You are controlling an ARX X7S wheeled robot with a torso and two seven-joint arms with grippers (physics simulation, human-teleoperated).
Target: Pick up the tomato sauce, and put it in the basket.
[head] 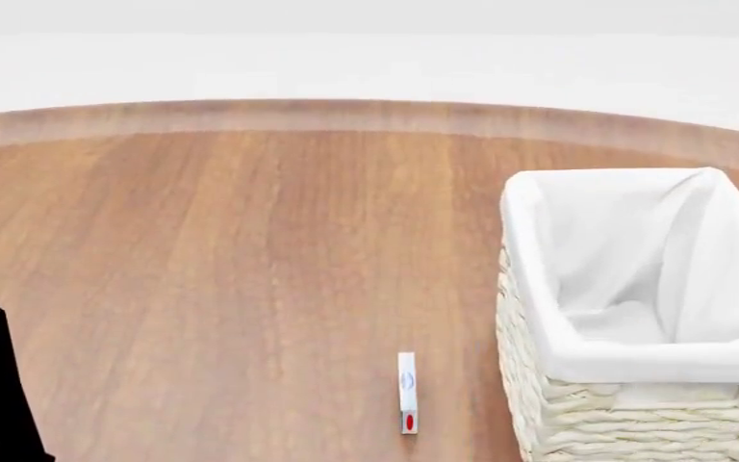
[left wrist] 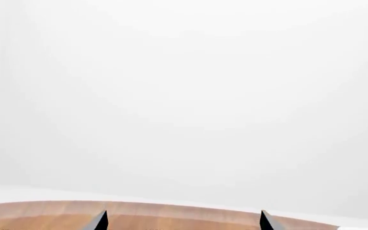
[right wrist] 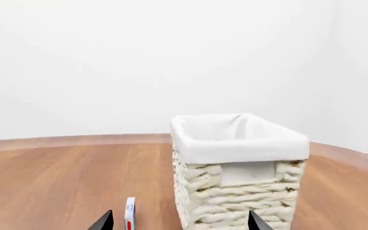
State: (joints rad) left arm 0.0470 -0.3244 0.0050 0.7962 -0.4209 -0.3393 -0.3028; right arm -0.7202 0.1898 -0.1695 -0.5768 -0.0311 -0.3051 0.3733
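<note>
Black fingertips of the right gripper (right wrist: 180,223) stand wide apart, empty, cut off at the wrist frame's bottom edge. Left gripper (left wrist: 182,221) likewise spread. Basket (head: 562,289) sits lower right in the head view; no tomato sauce visible.

Wood desk (head: 242,269): brown grain running front to back, paler band along curved far edge. Same desk in right wrist view (right wrist: 56,182); only thin strip of it in left wrist view (left wrist: 171,213).

Small white box (head: 407,392) on desk, thin, narrow, seen edge-on, red mark near its near end, faint blue print further up. Also in right wrist view (right wrist: 130,213), upright. Print too small to read.

White wall (right wrist: 107,62) behind desk, plain, fills most of left wrist view (left wrist: 184,96).
</note>
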